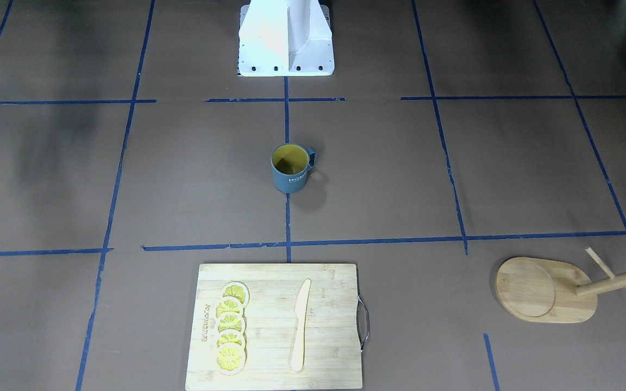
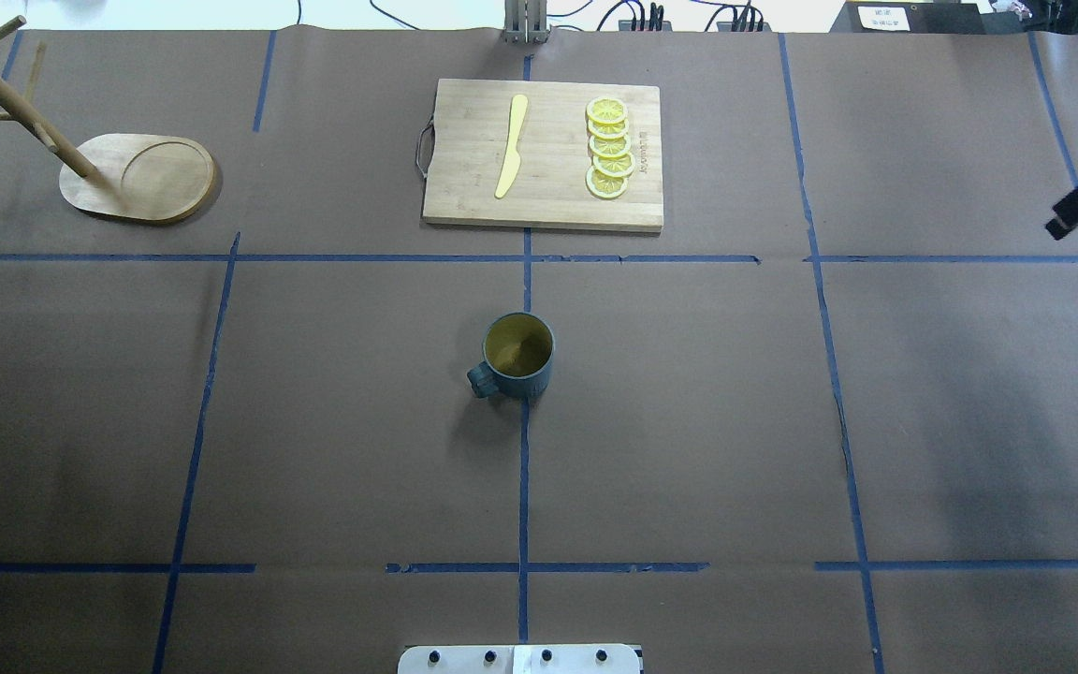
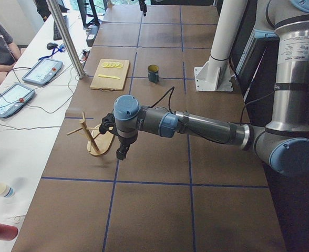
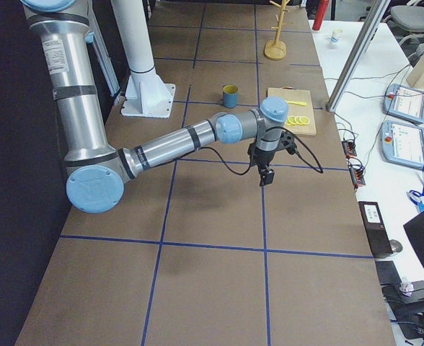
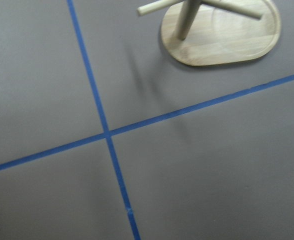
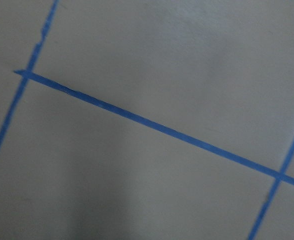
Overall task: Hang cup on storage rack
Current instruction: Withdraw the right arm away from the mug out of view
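Left tool (image 3: 122, 152) shows only in the left-end view. It points down well above the desk (image 1: 508, 174), close beside the rack base and touching nothing visible. It is spread open. Right tool (image 4: 267, 175) also hangs clear above the desk with nothing seen in it. The overhead view catches only a dark fragment of it at the right edge, but it is spread open too. Neither wrist view shows any fingers. The dark teal-grey ribbed mug with yellow inside (image 1: 291, 168) stands upright on the centre tape line, between the white robot pedestal (image 1: 286, 38) and the rectangular bamboo cutting board (image 1: 329, 304). Its loop handle points toward the robot's left, and the white lettering reads only in part. The light bamboo mug tree (image 1: 546, 290) stands in the far corner on the robot's left, well apart from the mug. It has an oval base with a round recess, a post and thin cross pegs. The post is cut off at the frame edge in both fixed top views, and the left wrist view shows only the base, lower post and parts of the pegs. On the board lie a pale flat knife (image 1: 300, 326) and a row of overlapping yellow lemon slices (image 1: 231, 328). Desk covering is matte brown paper gridded with blue tape. The right wrist view shows paper and tape only, blurred.
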